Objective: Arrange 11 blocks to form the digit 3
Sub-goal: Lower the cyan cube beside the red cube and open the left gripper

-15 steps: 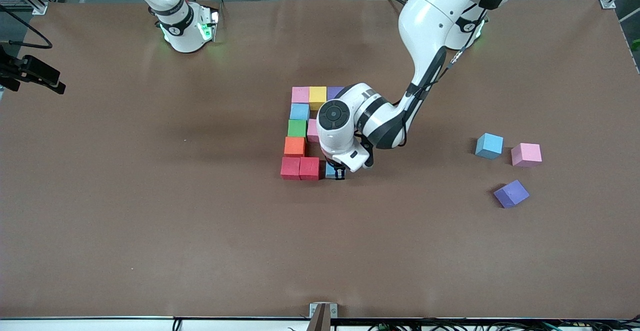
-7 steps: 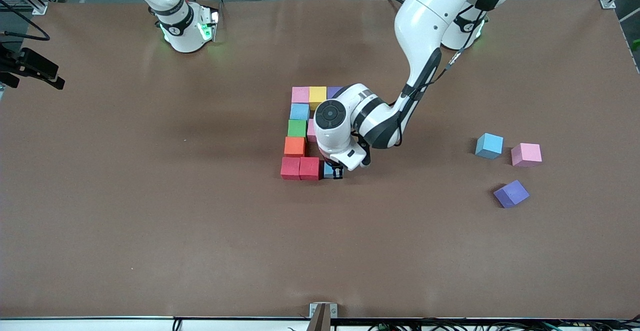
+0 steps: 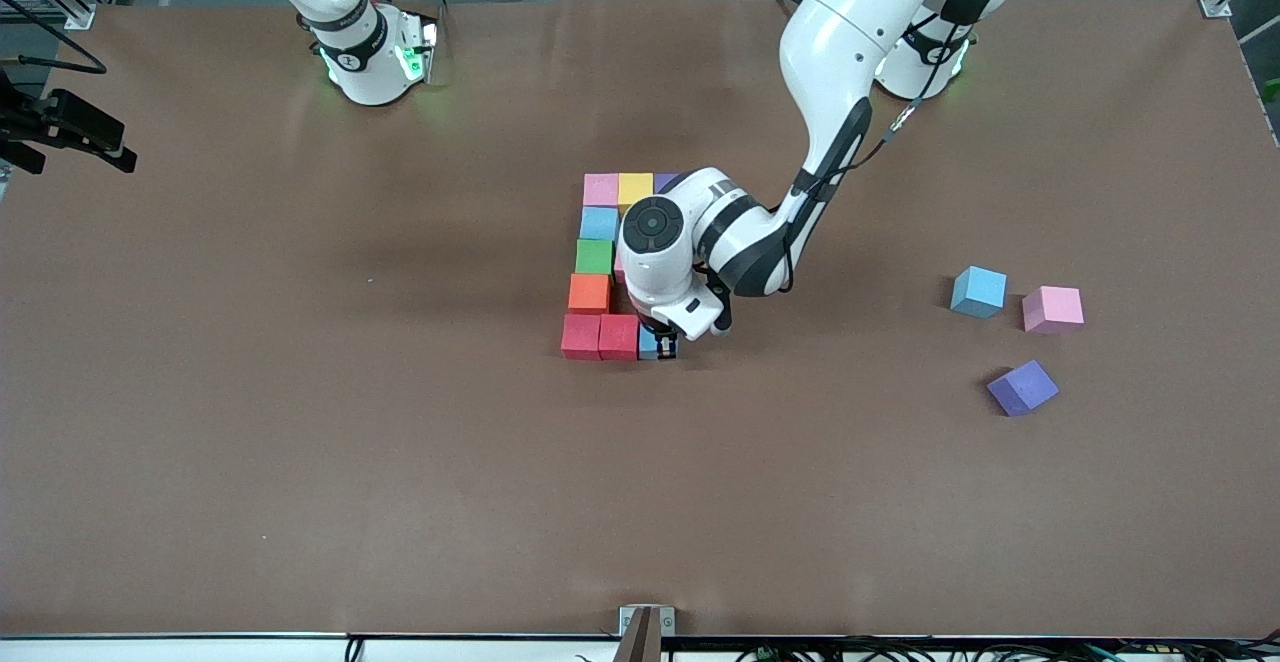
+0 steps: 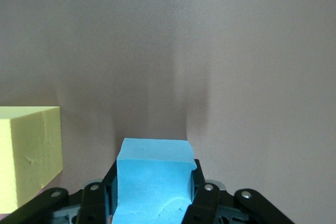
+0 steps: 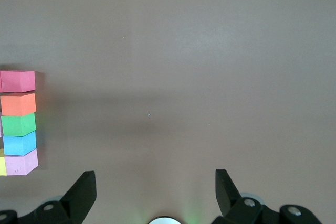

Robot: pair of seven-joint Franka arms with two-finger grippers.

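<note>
The left pincer (image 3: 661,347) grips a light blue block (image 3: 649,342) at the middle of the table (image 3: 300,442), set low against the open end of the figure's nearest bar, just beside the second of two red blocks (image 3: 618,336). In the left wrist view the same cube (image 4: 152,177) sits squeezed between two black fingers (image 4: 202,203).

What counts now is the seam between blue and red. From the front they look touching or nearly so, though the wrist housing hides much of the joint. The held block appears to complete that bar, three wide, on the side toward the left arm's end of the table.

The digit 3 (image 3: 600,262) runs away from the front camera as a column of red, orange (image 3: 589,292), green (image 3: 594,256) and blue cubes up to a top bar of pink (image 3: 601,189), yellow (image 3: 635,188) and purple. The middle bar lies mostly under the arm.

The right pincer (image 5: 152,192) waits, spread wide and empty, over bare table near that arm's end. Three spare cubes, blue (image 3: 978,291), pink (image 3: 1052,309) and purple (image 3: 1022,387), lie well apart near the left arm's end.
</note>
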